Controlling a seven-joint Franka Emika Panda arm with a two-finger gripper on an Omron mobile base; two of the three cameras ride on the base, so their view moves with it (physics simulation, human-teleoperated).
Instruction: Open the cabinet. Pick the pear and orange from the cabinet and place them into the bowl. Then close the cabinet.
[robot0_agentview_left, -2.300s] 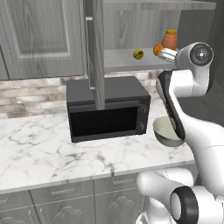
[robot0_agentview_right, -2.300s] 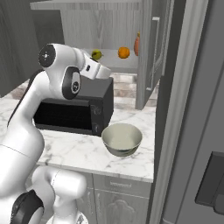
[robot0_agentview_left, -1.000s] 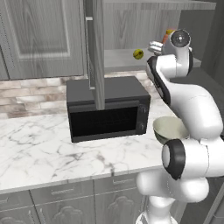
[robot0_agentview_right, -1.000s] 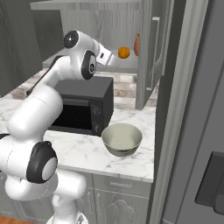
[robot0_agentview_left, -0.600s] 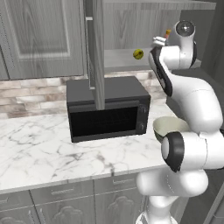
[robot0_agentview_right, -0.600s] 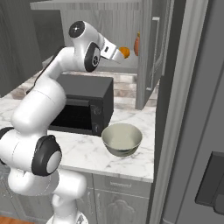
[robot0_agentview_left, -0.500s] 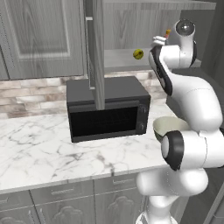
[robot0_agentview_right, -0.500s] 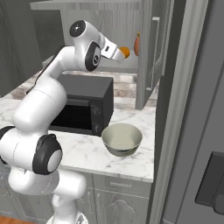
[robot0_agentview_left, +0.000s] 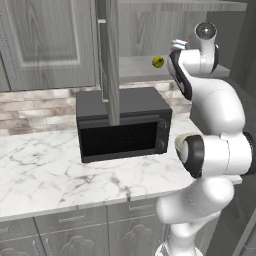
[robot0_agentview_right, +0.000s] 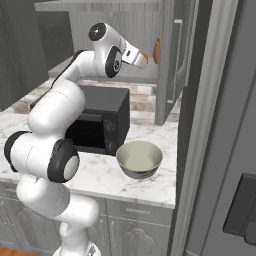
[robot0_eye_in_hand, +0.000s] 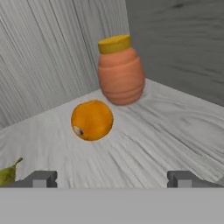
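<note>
The grey wood-grain wall cabinet (robot0_agentview_left: 107, 60) stands open. On its grey inner shelf (robot0_eye_in_hand: 175, 127) the small bright orange ball (robot0_eye_in_hand: 92, 120) lies just in front of a terracotta jar with a yellow-orange lid (robot0_eye_in_hand: 120, 72). The yellow-green pear (robot0_agentview_left: 158, 61) sits further left. The two-finger gripper (robot0_eye_in_hand: 111, 178) faces the orange, jaws spread wide, empty. The cream-beige round bowl (robot0_agentview_right: 139, 158) rests on the marble counter (robot0_agentview_left: 45, 170), right of the black microwave (robot0_agentview_left: 122, 125).

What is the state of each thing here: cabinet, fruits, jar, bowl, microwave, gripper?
Grey wood-grain wall cabinet: doors open.
Small bright orange ball: on the cabinet shelf, not held.
Small yellow-green pear: on the shelf, not held.
Terracotta jar: upright, lid on.
Round cream-beige bowl: upright, empty.
Black microwave: door closed.
Two-finger gripper: open, empty.
</note>
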